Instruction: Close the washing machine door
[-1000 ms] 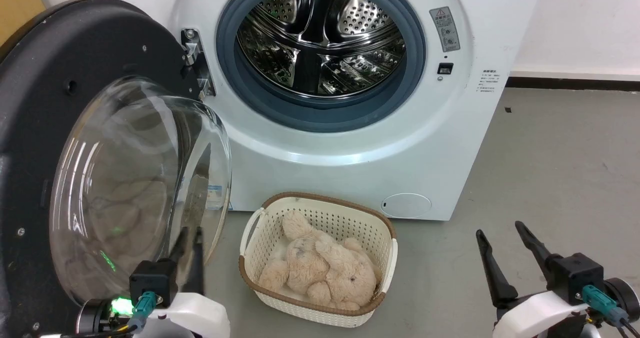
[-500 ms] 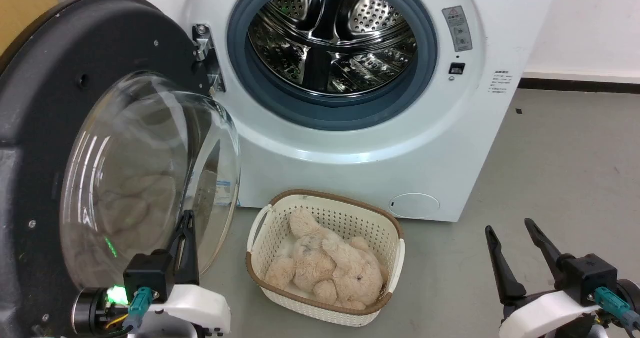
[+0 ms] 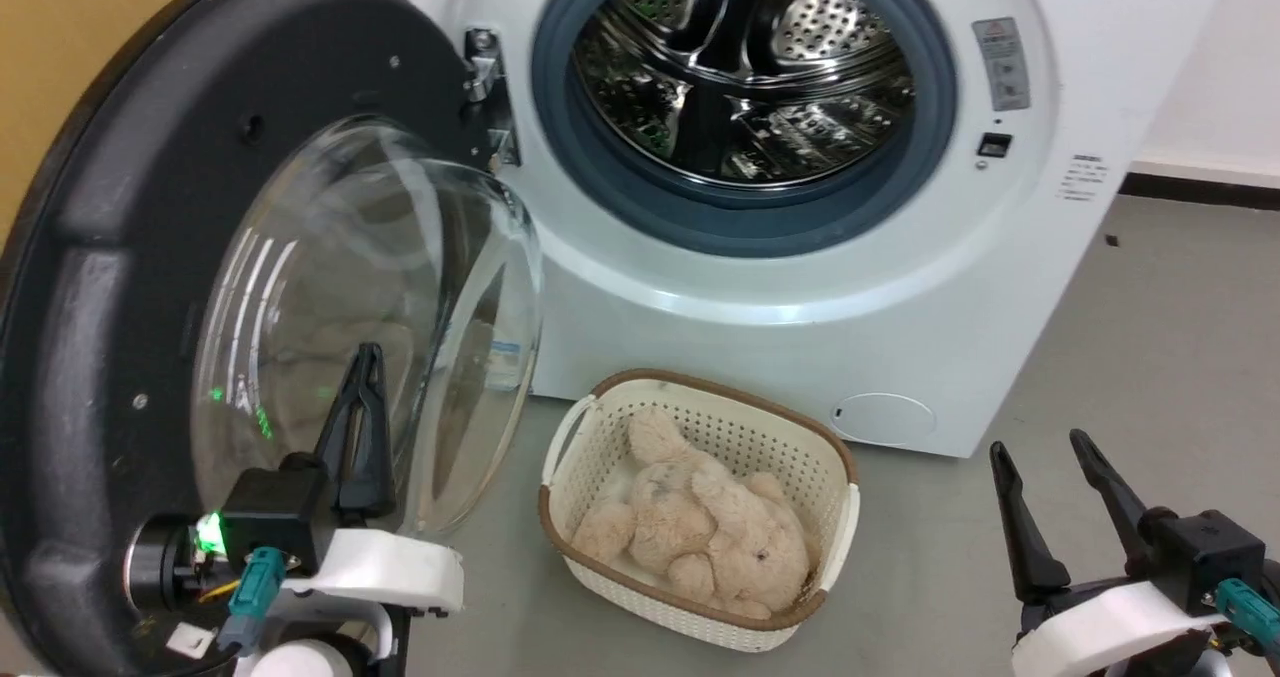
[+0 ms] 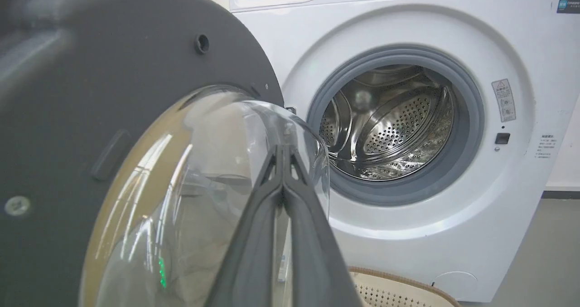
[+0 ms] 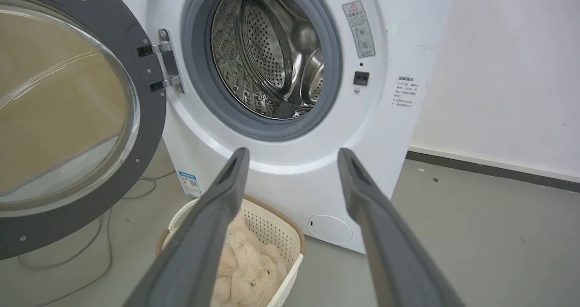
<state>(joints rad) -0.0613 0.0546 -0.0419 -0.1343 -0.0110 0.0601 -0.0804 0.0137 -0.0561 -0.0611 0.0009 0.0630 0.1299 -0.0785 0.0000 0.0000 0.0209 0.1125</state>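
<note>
The door [image 3: 120,207] is found open, swung out to the left of the washer [image 3: 800,327] on the hinge [image 3: 485,67], with its matte inner face and bulging glass window [image 3: 380,287] turned toward the right. The drum [image 3: 740,67] is fully exposed inside the grey gasket [image 3: 620,177]. The left end effector [image 3: 370,352] is seen at the near left, raised in front of the lower part of the window; its fingers are pressed together with nothing between them. In the left wrist view the end effector [image 4: 282,149] is shown with its closed tips lined up against the rim of the glass, pointing toward the washer. Contact with the glass cannot be confirmed. The right end effector [image 3: 1038,444] is held at the near right above the floor [image 3: 1150,357], well apart from the washer, with its fingers spread and empty. A white basket [image 3: 745,442] is noted on the floor just in front of the washer, between the two end effectors, with a beige plush toy [image 3: 700,527] lying inside it.
</note>
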